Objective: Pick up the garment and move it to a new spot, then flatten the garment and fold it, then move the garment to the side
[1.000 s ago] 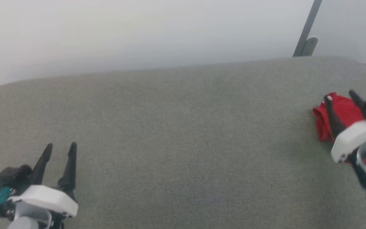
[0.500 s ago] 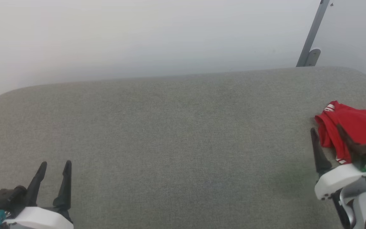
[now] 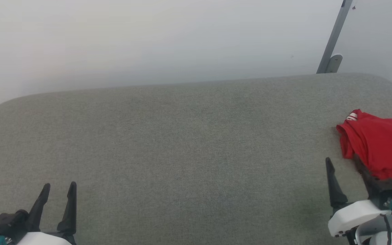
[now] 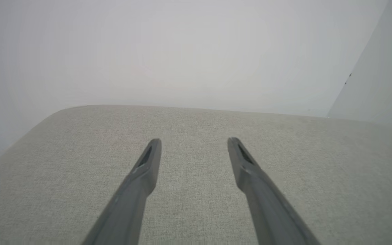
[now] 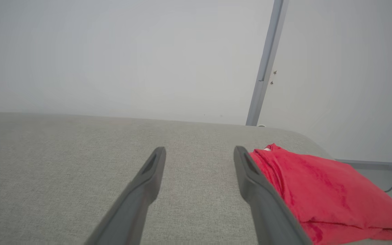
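- The right gripper (image 3: 341,158), two long dark fingers on a white wrist, stands open and holds nothing. In the right wrist view (image 5: 199,149) only bare cloth shows between the fingers.
- One of its fingers runs along the near left edge of the garment (image 3: 383,149), a red jersey-style shirt. I cannot tell whether they touch.
- The garment (image 5: 318,190) lies as a compact, fairly flat bundle, plain red side up, with a scrap of red-and-white striped trim at its far corner. It sits at the far right end of the grey-green woven padded surface (image 3: 196,143).
- The left gripper (image 3: 60,184) is open and empty, well apart from the garment, over the surface's near left part (image 4: 193,140).
- Judgement: this looks like the last step, with the folded garment set to the side and let go.
- Next, the right arm should draw back and clear. That calls for keeping the finger from catching the fold's edge and pulling it open.
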